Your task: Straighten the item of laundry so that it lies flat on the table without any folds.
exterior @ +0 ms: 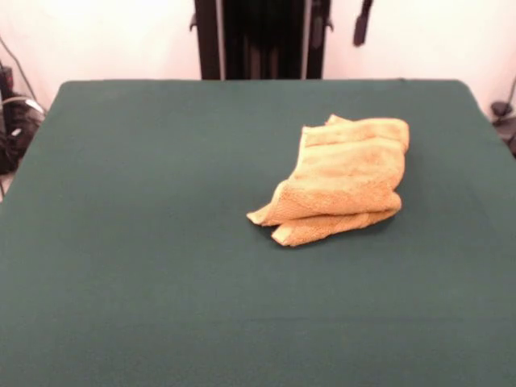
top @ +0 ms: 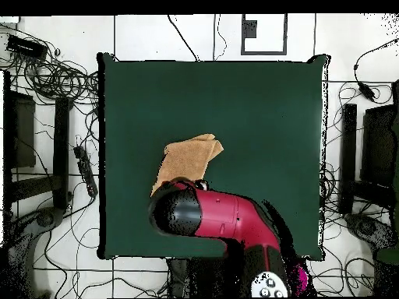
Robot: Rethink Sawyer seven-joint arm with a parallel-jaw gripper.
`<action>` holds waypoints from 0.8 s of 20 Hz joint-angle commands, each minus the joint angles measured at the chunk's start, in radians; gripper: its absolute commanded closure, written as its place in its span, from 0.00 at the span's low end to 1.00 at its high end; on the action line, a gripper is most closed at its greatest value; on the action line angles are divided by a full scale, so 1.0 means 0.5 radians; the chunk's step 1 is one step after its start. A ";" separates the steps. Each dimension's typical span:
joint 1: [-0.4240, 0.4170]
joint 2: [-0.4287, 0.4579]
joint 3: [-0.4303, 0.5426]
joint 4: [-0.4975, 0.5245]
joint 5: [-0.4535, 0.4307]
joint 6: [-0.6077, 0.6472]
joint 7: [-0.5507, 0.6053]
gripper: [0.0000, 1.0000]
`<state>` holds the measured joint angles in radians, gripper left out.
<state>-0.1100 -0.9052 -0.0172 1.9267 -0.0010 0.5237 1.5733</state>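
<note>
The item of laundry, an orange-tan terry towel, lies crumpled and folded over on itself in several layers, right of the middle of the green table. From above the towel sits left of the table's centre. The red and black arm reaches over the table, and its black end covers the towel's lower edge. The gripper is under that black end, so its state is hidden from above. The front view shows the gripper's dark fingers high over the towel.
Green cloth surrounds the towel on all sides. Cables and dark stands ring the table on the floor. Dark equipment sits off the table's left edge in the front view.
</note>
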 commanded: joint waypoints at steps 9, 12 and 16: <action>-0.171 0.349 0.171 -0.347 -0.088 -0.186 0.105 0.00; -0.237 0.308 0.236 -0.310 -0.119 -0.234 0.030 0.00; -0.392 0.296 0.393 -0.267 -0.228 -0.336 -0.147 0.00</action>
<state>-0.2545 -0.7636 0.0147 1.8063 -0.0313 0.4414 1.5733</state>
